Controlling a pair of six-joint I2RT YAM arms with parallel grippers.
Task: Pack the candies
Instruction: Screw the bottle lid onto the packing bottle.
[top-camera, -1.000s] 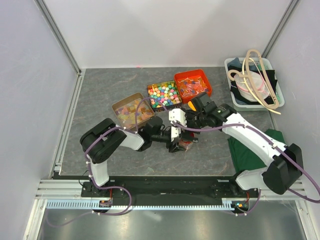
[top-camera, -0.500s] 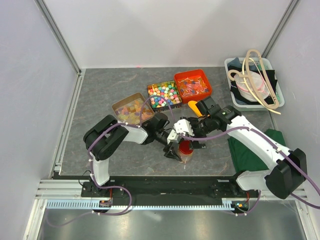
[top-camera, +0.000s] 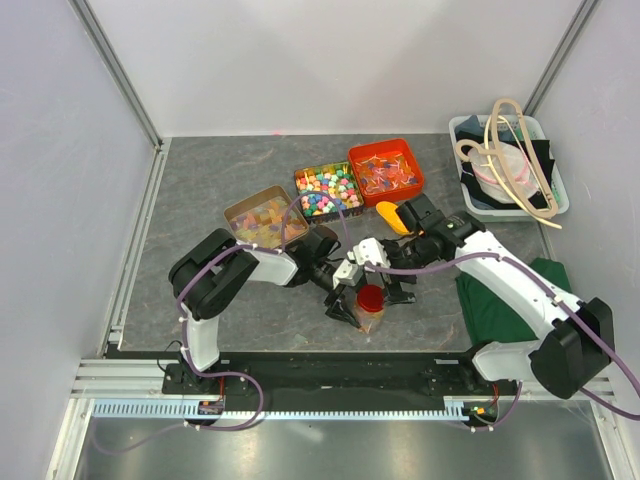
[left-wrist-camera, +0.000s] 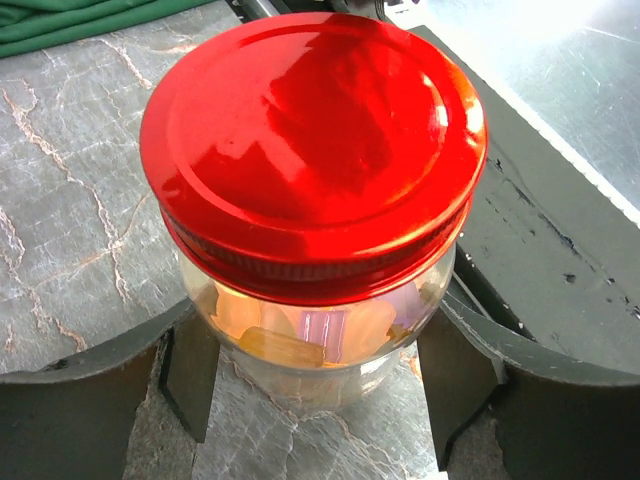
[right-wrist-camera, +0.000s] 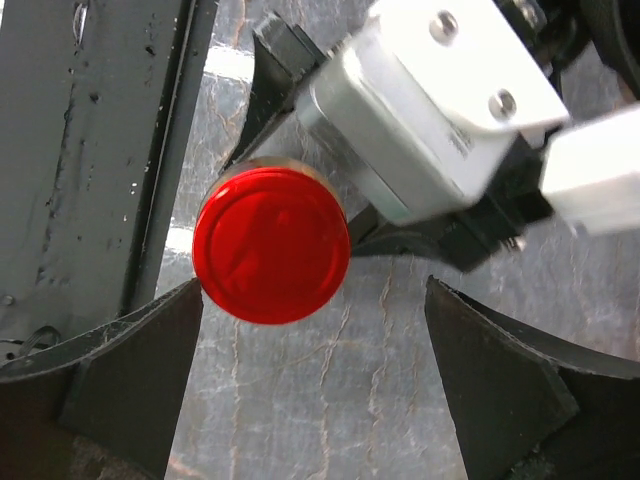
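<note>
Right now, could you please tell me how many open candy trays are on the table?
3, in a row: the brown tray on the left, the dark tray in the middle, the red tray on the right. None appears hidden.

Candies (left-wrist-camera: 285, 345) lie in the jar (left-wrist-camera: 315, 150) within the left hand (left-wrist-camera: 322, 385).

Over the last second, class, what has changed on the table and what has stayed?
The right arm shifted aside, uncovering the red lid of the jar; the left jaws, gripping it, nudged it toward the near edge. Right jaws stayed open; candy trays unmoved.
</note>
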